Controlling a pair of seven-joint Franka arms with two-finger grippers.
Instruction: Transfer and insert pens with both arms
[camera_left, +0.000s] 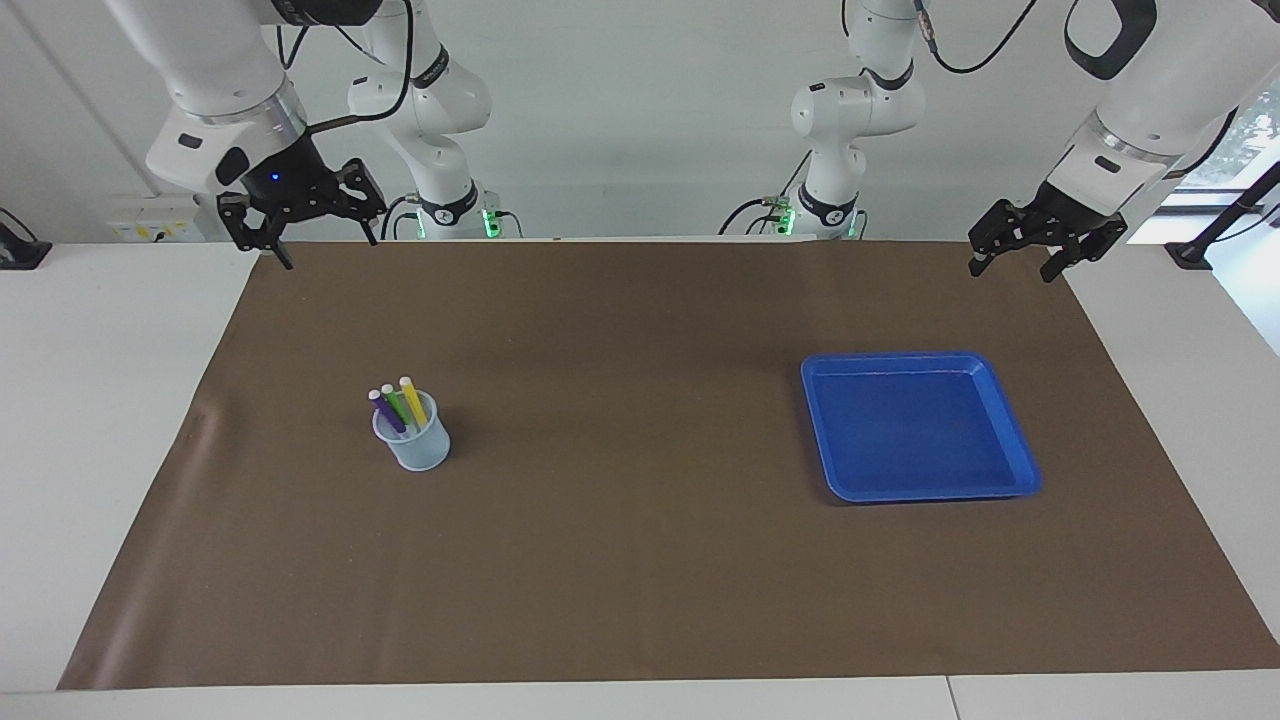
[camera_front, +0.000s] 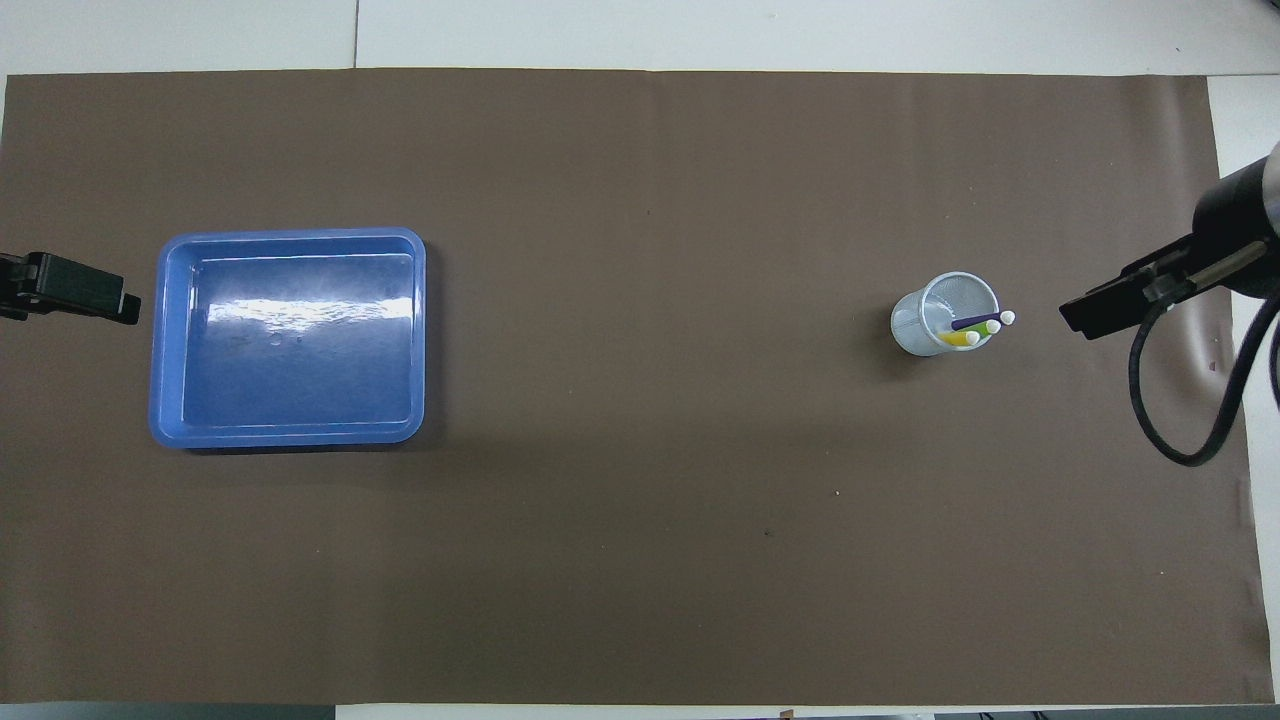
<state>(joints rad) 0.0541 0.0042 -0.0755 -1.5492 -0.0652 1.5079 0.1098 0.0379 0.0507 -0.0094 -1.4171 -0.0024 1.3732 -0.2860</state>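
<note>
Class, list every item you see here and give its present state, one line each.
Purple pen: leaning in cup.
Green pen: leaning in cup.
Yellow pen: leaning in cup.
Cup: upright, holding three pens.
Blue tray: flat, nothing in it.
Left tool: open, raised, holding nothing.
Right tool: open, raised, holding nothing.
</note>
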